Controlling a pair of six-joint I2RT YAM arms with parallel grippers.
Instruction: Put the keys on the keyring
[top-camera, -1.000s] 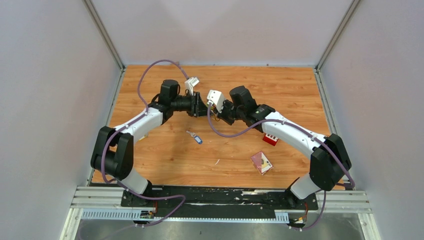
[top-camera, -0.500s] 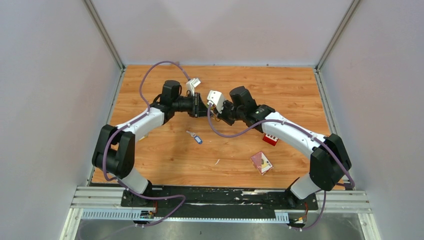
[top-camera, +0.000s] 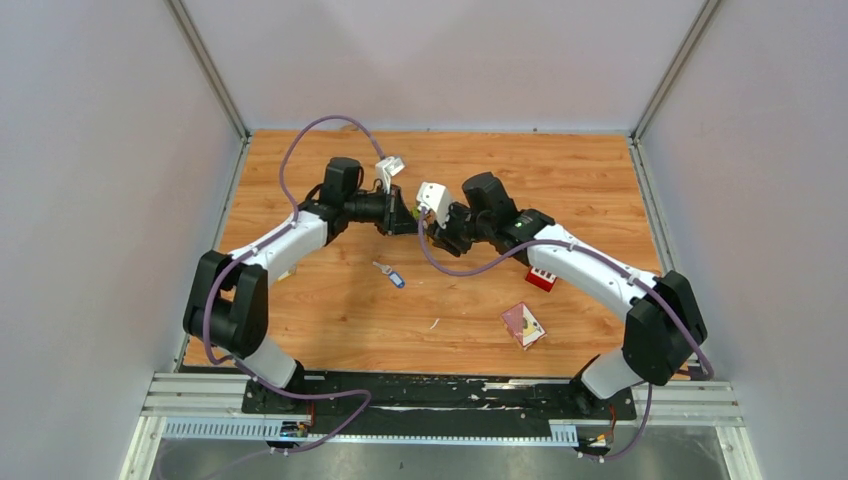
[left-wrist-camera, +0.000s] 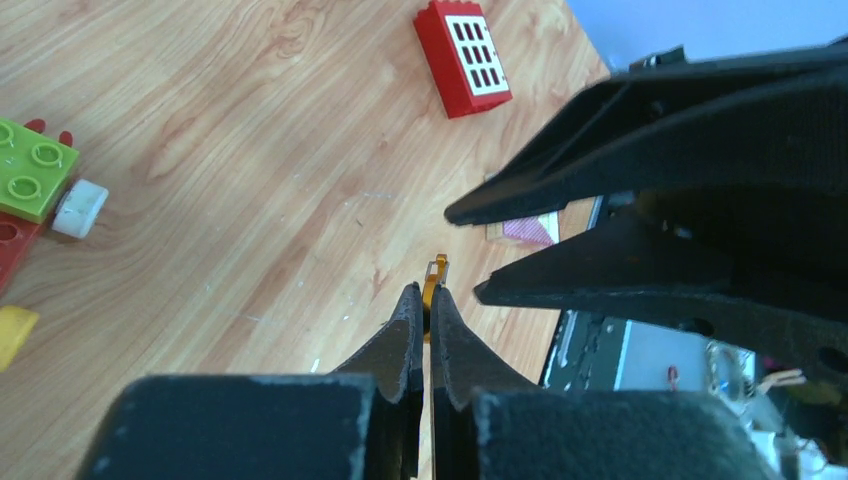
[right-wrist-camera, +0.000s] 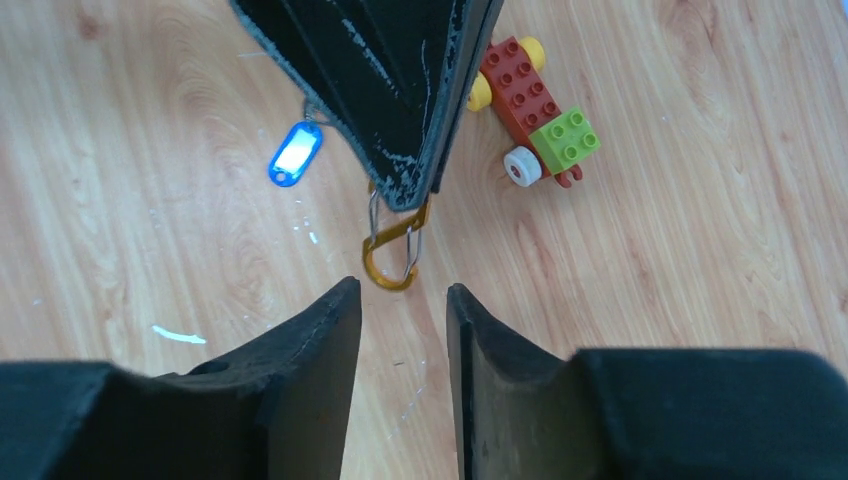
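The gold keyring (right-wrist-camera: 392, 255) hangs in the air above the table, pinched at its top by my left gripper (left-wrist-camera: 422, 300), which is shut on it; much of its loop (left-wrist-camera: 434, 272) sticks out past those fingertips. My right gripper (right-wrist-camera: 403, 292) is open just in front of the ring, its fingers apart and not touching it. In the top view both grippers (top-camera: 412, 222) (top-camera: 432, 230) meet tip to tip over the middle of the table. A key with a blue head (top-camera: 391, 275) (right-wrist-camera: 295, 155) lies flat on the wood below and to the left.
A red-and-green toy car (right-wrist-camera: 530, 100) (left-wrist-camera: 30, 180) rests on the table under the grippers. A red block with white squares (top-camera: 541, 278) (left-wrist-camera: 463, 55) lies under the right forearm, and a pink card (top-camera: 524, 325) sits nearer the front.
The left gripper has closed onto the keyring. The right gripper, shut before, has opened and let go of it. Both arms stay almost in place.
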